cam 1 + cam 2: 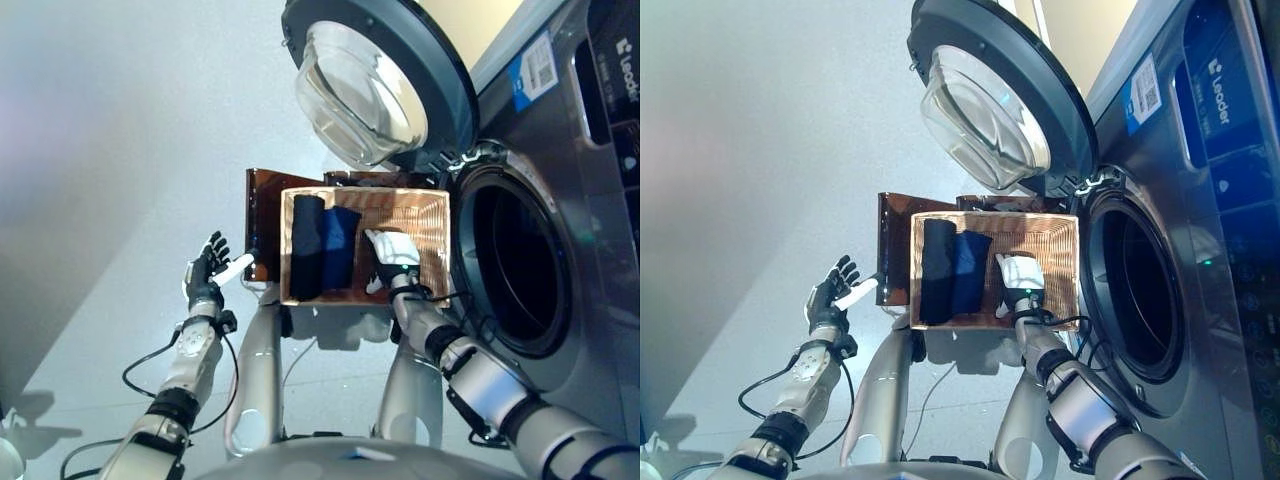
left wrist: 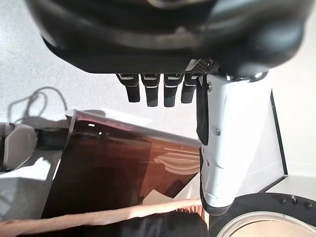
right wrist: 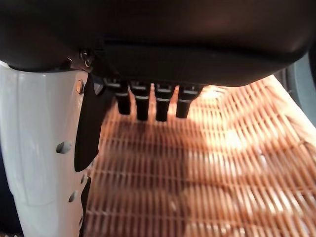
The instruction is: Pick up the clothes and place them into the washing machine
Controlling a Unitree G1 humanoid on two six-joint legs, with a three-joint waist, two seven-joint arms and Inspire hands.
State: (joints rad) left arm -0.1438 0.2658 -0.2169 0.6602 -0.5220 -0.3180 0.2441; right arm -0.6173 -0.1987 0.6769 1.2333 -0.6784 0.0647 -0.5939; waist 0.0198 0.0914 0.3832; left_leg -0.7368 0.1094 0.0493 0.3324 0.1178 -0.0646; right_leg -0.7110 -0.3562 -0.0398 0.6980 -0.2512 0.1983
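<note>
My left hand [image 1: 205, 272] hangs out on the left, well clear of the basket [image 1: 432, 215], fingers spread straight and holding nothing; its wrist view looks onto the brown panel [image 2: 113, 173] at the basket's left side. Moving right, the clothes are in the basket's left half: a black folded piece [image 1: 306, 245] and, touching it on the right, a blue one [image 1: 338, 242], both lying as long soft rolls. I judge them light and limp, likely to sag and unfold once lifted, so I'd want to take each around its middle or scoop under the fold, not pinch a corner. Further right, my right hand [image 1: 394, 251] is down inside the basket, over its bare wicker floor just beside the blue piece, palm toward the weave. In its wrist view the fingers [image 3: 141, 104] look relaxed and apart with only wicker past them, nothing gripped. Far right, the washing machine [image 1: 585, 190] stands with its door [image 1: 372, 88] swung open and the dark drum [image 1: 512, 265] waiting
</note>
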